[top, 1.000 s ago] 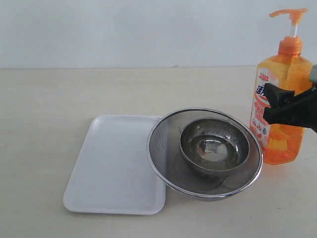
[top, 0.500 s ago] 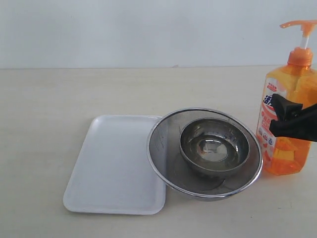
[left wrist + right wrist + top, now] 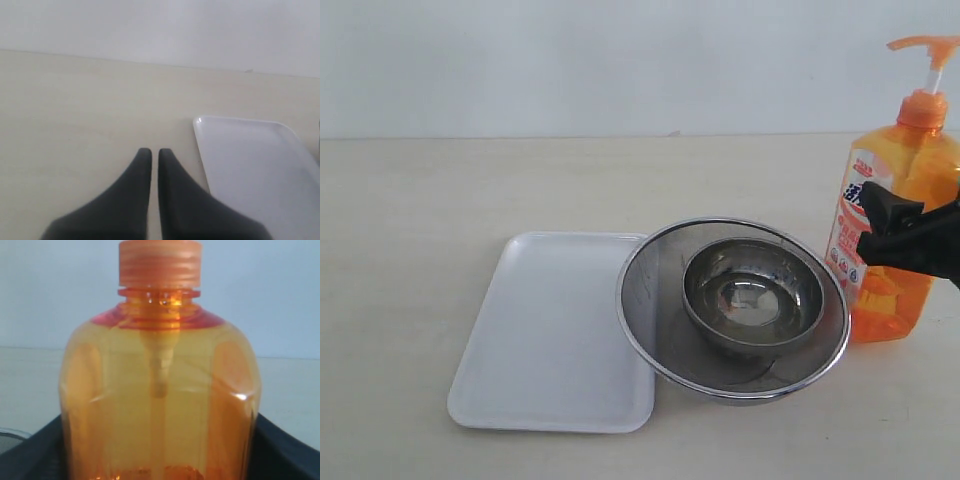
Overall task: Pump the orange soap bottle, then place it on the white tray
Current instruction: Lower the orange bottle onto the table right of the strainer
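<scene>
The orange soap bottle (image 3: 900,190) stands at the far right of the table, beside the strainer and leaning slightly. Its pump head (image 3: 930,48) is up on its white stem. My right gripper (image 3: 895,235) is shut on the bottle's middle, one black finger crossing the label. In the right wrist view the bottle (image 3: 160,390) fills the frame between the two black fingers (image 3: 285,450). The white tray (image 3: 550,330) lies flat to the left of the strainer, with nothing on it. My left gripper (image 3: 151,152) hovers over bare table beside the tray (image 3: 255,160), shut and holding nothing.
A round steel mesh strainer (image 3: 642,330) with a steel bowl (image 3: 752,295) inside sits between tray and bottle, its rim overlapping the tray's right edge. A pale wall runs behind the table.
The bottle and my right gripper have shifted to the right together. The bottle now leans a little more. Tray and strainer have stayed put.
</scene>
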You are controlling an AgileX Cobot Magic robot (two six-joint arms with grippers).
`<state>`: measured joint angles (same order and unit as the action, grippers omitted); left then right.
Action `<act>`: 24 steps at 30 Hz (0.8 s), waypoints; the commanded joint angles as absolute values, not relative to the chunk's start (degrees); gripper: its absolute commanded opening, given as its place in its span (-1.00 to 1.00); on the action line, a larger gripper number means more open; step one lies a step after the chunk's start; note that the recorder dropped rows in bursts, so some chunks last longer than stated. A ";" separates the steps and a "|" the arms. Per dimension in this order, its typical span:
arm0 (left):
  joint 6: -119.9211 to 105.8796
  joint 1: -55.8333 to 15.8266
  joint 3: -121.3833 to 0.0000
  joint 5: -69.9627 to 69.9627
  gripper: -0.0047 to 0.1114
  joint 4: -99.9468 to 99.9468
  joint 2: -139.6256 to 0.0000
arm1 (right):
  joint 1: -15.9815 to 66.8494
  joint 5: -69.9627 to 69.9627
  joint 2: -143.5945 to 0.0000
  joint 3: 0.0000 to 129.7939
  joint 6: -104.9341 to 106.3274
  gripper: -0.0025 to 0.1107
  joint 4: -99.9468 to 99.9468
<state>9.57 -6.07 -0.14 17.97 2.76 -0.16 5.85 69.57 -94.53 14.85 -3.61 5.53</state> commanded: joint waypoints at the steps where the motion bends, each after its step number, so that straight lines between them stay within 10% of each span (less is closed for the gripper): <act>1: 9.35 -5.86 0.00 18.02 -0.84 2.37 0.00 | 5.77 69.96 -94.64 14.97 -6.02 -0.69 7.63; 10: 9.35 -5.86 0.00 18.02 -0.84 2.37 0.00 | 5.77 69.96 -94.64 14.97 -4.41 0.69 8.13; 24: 9.35 -5.86 0.00 18.02 -0.84 2.37 0.00 | 5.77 68.26 -95.71 17.29 -5.27 0.76 8.14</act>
